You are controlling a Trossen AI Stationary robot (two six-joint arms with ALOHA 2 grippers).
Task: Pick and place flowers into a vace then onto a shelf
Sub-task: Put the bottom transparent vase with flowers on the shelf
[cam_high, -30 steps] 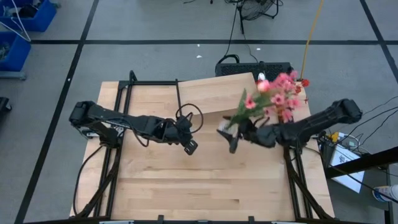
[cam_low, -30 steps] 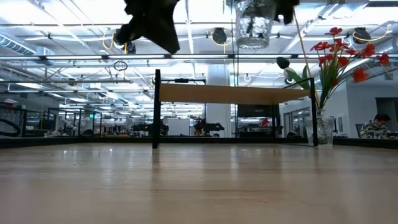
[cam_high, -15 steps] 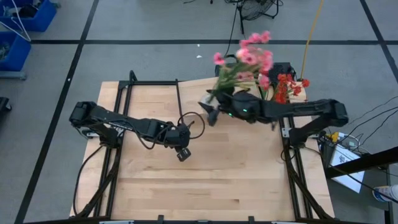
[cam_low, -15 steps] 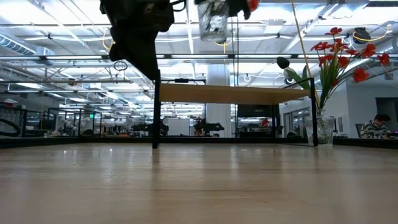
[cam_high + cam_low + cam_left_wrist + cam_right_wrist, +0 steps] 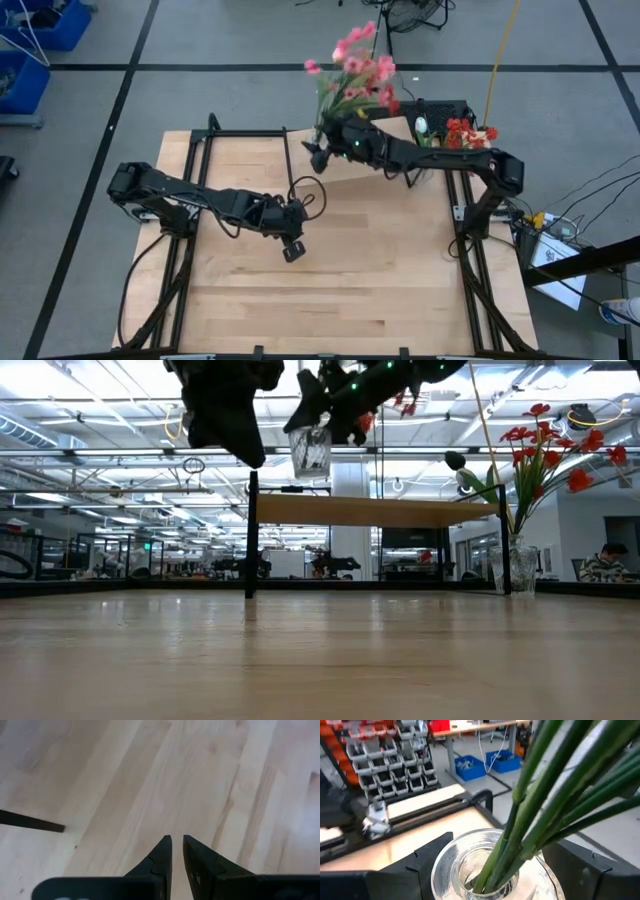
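My right gripper (image 5: 322, 152) is shut on a clear glass vase (image 5: 310, 448) that holds green-stemmed flowers (image 5: 355, 65) with pink blossoms. It hangs in the air over the left part of the shelf (image 5: 370, 511), a pale wood board on black legs at the table's far side. The stems (image 5: 535, 805) rise out of the vase's mouth. My left gripper (image 5: 177, 851) hovers shut over the bare table near its middle (image 5: 293, 248), with nothing between its fingers. My right gripper pinches the vase's round body (image 5: 445, 870) just under the rim, one finger (image 5: 415, 862) on each side. The fingers come about level from the table's right side. The vase is lifted clear above the shelf, and its flowers lean toward the far edge.
A second glass vase with red flowers (image 5: 520, 560) stands at the shelf's right end, near the table's far right corner (image 5: 462, 133). The shelf's black leg (image 5: 252, 535) stands at its left end. A person (image 5: 603, 565) sits in the room beyond.
My right gripper has swung the vase of flowers from the table's right toward its left and far edge, over the shelf, still gripped. The flowers now lean out past the far edge. My left gripper has sunk a little and rolled.
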